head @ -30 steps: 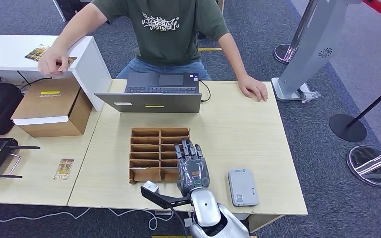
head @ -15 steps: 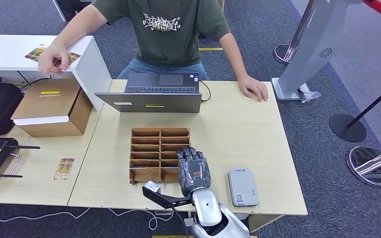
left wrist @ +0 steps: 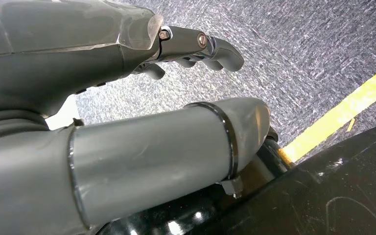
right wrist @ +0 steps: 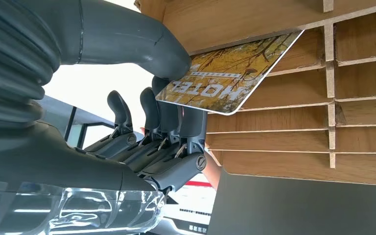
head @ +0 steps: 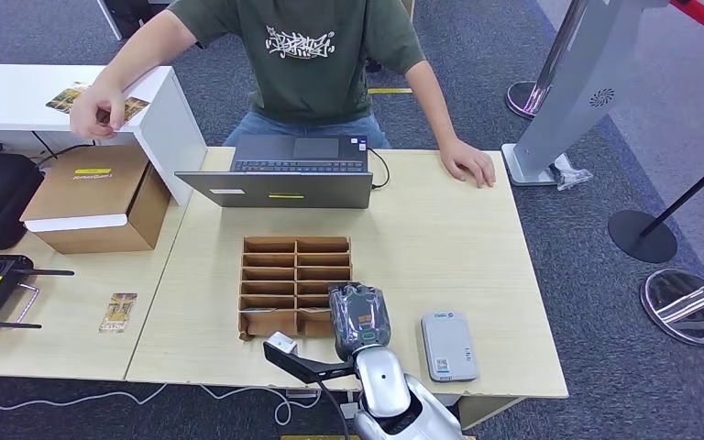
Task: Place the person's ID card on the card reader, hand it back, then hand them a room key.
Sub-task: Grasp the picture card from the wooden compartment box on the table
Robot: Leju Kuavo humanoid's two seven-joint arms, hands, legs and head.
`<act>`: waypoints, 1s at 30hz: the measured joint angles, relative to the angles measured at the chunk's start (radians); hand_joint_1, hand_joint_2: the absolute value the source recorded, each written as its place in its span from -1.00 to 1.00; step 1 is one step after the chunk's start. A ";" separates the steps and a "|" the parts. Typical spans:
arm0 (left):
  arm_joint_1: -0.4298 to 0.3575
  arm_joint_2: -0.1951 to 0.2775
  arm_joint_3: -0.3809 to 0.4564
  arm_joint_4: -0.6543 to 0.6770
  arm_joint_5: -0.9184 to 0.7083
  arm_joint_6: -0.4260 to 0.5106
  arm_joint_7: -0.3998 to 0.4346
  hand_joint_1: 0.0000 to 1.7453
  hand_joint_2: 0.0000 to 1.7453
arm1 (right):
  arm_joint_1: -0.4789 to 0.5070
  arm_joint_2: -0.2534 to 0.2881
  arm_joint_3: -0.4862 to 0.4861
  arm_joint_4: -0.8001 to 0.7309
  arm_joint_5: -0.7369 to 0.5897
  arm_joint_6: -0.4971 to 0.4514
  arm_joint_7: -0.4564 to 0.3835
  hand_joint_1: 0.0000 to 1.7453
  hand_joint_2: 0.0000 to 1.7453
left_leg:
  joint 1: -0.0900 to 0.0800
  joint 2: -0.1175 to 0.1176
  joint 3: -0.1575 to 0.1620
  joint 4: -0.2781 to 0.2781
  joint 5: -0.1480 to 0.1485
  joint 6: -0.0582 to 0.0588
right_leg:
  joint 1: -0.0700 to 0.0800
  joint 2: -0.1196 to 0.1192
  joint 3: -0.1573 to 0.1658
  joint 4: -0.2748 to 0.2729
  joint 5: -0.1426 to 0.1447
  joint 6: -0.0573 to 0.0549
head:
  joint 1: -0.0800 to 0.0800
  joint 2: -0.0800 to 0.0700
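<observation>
We see our right hand (head: 358, 316) at the near right corner of the wooden slotted tray (head: 280, 246) on the bench (head: 440, 247), fingers curled downward over the nearest slots. In the right wrist view the same hand (right wrist: 142, 122) pinches a room key (right wrist: 230, 73) between the thumb and the dark fingers (right wrist: 169, 115); the card is printed with yellow foliage and the word HOTEL, and it sits tilted, partly inside a slot of the tray (right wrist: 293, 147), its free corner clear of the dividers. From the head view the card's edge shows just left of our hand.

Just to the right of that hand lies the grey card reader (head: 448, 345), flat on the bench near its front edge and not touched by anything. We cannot make out an ID card on it.

Our left hand (left wrist: 196, 46) hangs beside the body above grey carpet, its fingers bent inward with nothing in them.

Across the bench sits a person in a dark green shirt (head: 316, 55) behind an open laptop (head: 280, 174). One of the person's hands (head: 470, 163) rests flat on the bench's far right corner, the other (head: 94, 108) lies on a white counter (head: 18, 96) beside a card there. Another hotel card (head: 118, 312) lies on the lower bench to the left, near a cardboard box (head: 96, 197)
</observation>
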 joint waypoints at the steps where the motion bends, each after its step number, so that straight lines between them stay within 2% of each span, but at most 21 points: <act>1: 0.000 0.000 0.000 0.000 0.000 0.000 0.000 -1.00 -1.00 | 0.000 0.000 0.000 0.000 0.000 0.000 0.001 0.52 1.00 | 0.000 0.000 0.000 0.000 0.000 0.000 | 0.000 0.000 0.000 0.000 0.000 0.000 | 0.000 0.000; 6: 0.000 0.000 0.000 0.000 -0.004 0.001 0.000 -1.00 -1.00 | 0.000 0.000 0.000 0.000 0.001 -0.006 0.006 0.56 1.00 | 0.000 0.000 0.000 0.000 0.000 0.000 | 0.000 0.000 0.000 0.000 0.000 0.000 | 0.000 0.000; 15: 0.000 0.000 0.000 0.000 -0.010 0.000 0.004 -1.00 -1.00 | 0.000 -0.005 0.000 0.000 0.002 -0.017 0.012 0.92 1.00 | 0.000 0.000 0.000 0.000 0.000 0.000 | 0.000 0.000 0.000 0.000 0.000 0.000 | 0.000 0.000; 20: 0.000 0.000 0.000 0.000 -0.012 0.001 0.007 -1.00 -1.00 | 0.004 -0.010 -0.004 -0.016 0.001 -0.023 0.015 0.95 1.00 | 0.000 0.000 0.000 0.000 0.000 0.000 | 0.000 0.000 0.000 0.000 0.000 0.000 | 0.000 0.000; 30: 0.003 -0.001 0.000 0.000 -0.003 0.002 0.007 -1.00 -1.00 | 0.110 -0.031 -0.106 -0.286 0.040 -0.067 -0.003 1.00 1.00 | 0.000 0.000 0.000 0.000 0.000 0.000 | 0.000 0.000 0.000 0.000 0.000 0.000 | 0.000 0.000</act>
